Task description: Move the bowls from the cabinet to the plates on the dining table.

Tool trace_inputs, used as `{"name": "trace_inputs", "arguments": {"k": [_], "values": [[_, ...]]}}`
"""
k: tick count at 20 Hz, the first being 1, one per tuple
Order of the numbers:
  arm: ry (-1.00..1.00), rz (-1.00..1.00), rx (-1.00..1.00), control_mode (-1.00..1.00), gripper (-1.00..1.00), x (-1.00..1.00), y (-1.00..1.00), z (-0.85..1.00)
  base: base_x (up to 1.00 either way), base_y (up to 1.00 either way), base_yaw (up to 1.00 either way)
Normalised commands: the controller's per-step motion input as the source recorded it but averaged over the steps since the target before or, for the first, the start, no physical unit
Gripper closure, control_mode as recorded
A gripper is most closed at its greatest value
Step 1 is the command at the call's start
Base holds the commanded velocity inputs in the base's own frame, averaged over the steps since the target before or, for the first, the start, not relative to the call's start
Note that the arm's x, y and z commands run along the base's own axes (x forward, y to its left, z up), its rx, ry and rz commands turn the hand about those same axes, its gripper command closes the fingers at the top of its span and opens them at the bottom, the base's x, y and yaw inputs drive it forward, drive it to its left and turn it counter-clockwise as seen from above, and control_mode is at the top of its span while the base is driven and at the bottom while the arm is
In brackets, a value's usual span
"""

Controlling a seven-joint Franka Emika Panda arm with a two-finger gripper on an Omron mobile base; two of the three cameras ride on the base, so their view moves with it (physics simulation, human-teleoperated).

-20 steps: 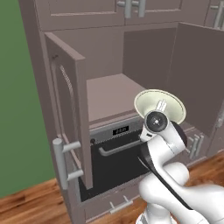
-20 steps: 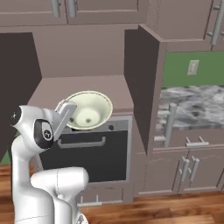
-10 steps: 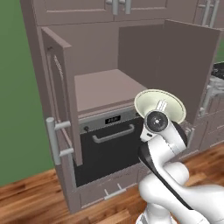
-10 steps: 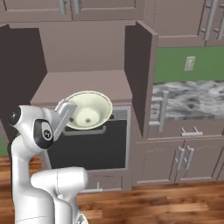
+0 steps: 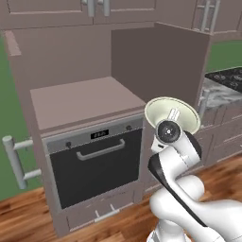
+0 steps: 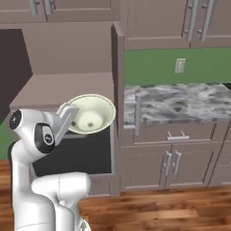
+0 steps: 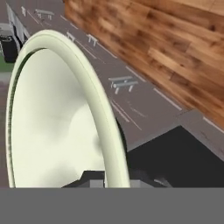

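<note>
A pale cream-green bowl (image 5: 182,112) (image 6: 92,113) (image 7: 52,131) is held by its rim, tilted almost on edge, with my gripper (image 5: 173,116) (image 6: 71,113) (image 7: 114,177) shut on it. The bowl hangs in the air in front of the open mauve-brown cabinet (image 5: 85,99) (image 6: 67,85), near its right door (image 5: 160,61) (image 6: 118,67) and above the oven front. The cabinet's shelf is bare. In the hand view the bowl's rim runs up from between the fingertips, with wood floor beyond it. The plates and the dining table are out of view.
A dark oven (image 5: 97,160) (image 6: 81,155) sits under the cabinet shelf. To the right runs a marble counter (image 5: 220,92) (image 6: 180,101) over drawers, with a green wall behind. A bar handle (image 5: 16,158) sticks out at the left. Wood floor (image 6: 171,207) lies below.
The whole scene has slid left in both base views, so the cameras have moved right. More of the marble counter shows now. The bowl stays held the same way.
</note>
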Motion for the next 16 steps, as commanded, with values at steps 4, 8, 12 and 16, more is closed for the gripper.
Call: {"name": "trace_inputs", "arguments": {"k": [4, 8, 12, 16], "values": [[0.0, 0.0, 0.0, 1.0, 1.0, 0.0, 0.0, 0.0, -0.64, -0.57, 0.0], [0.0, 0.0, 0.0, 1.0, 1.0, 0.0, 0.0, 0.0, -0.77, -0.49, 0.0], [0.0, 0.0, 0.0, 1.0, 1.0, 0.0, 0.0, 0.0, -0.62, -0.58, -0.01], [0.0, 0.0, 0.0, 1.0, 1.0, 0.0, 0.0, 0.0, -0.53, -0.63, 0.0]]}}
